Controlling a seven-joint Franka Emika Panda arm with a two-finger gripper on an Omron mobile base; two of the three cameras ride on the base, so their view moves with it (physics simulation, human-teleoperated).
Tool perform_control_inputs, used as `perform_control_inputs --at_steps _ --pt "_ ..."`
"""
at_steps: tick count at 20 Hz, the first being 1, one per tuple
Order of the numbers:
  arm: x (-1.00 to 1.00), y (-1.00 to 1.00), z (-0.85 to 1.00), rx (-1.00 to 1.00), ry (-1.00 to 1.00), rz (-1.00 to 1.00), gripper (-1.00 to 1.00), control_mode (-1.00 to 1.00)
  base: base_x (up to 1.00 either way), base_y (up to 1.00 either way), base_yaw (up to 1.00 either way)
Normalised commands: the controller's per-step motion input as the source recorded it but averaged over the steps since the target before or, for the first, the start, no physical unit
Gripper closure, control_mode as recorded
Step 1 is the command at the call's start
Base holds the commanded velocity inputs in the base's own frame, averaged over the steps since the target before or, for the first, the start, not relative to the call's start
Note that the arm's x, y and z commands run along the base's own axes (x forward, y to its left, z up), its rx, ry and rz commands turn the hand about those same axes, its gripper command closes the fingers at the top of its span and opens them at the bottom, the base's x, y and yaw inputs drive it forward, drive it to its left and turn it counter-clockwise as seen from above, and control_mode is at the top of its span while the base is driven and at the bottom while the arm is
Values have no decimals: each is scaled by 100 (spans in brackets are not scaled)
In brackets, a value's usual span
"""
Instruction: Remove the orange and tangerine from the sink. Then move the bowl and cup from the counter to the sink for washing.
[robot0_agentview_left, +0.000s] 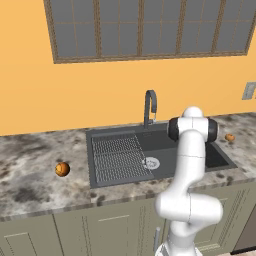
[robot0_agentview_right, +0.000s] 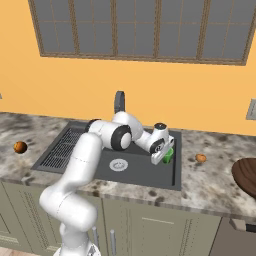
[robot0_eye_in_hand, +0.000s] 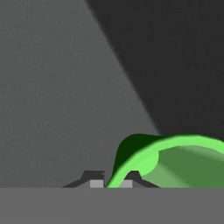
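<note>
At the far left, one orange fruit lies on the marbled table, well apart from the sink. The sink is a dark grey basin set into the table; its left half carries a ribbed draining grid, then comes the round silver drain, and behind them the curved dark faucet stands at the far rim. No fruit is visible in the basin. Over the right part of the basin, near its right wall, the hand is clenched on the rim of the green cup; in the hand view the rim of the cup passes between the two finger tips, and the cup hangs tilted above the grey floor of the sink. I cannot tell if the cup touches the bottom. To the right of the sink, a second orange fruit rests on the table, apart from the basin. Which one is the orange and which the tangerine I cannot tell. At the far right edge, the reddish-brown bowl stands on the table, only partly in view.
</note>
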Motion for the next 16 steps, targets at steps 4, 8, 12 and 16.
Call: perform_control_inputs --at_steps 4,8,12,16 --pt "15 -12 -18 0 0 0 100 -100 0 0 0" --pt "18 -9 -15 0 0 0 100 -100 0 0 0" --pt "15 -7 -15 0 1 0 100 -100 0 0 0" --pt "17 -4 -16 0 7 0 100 -100 0 0 0"
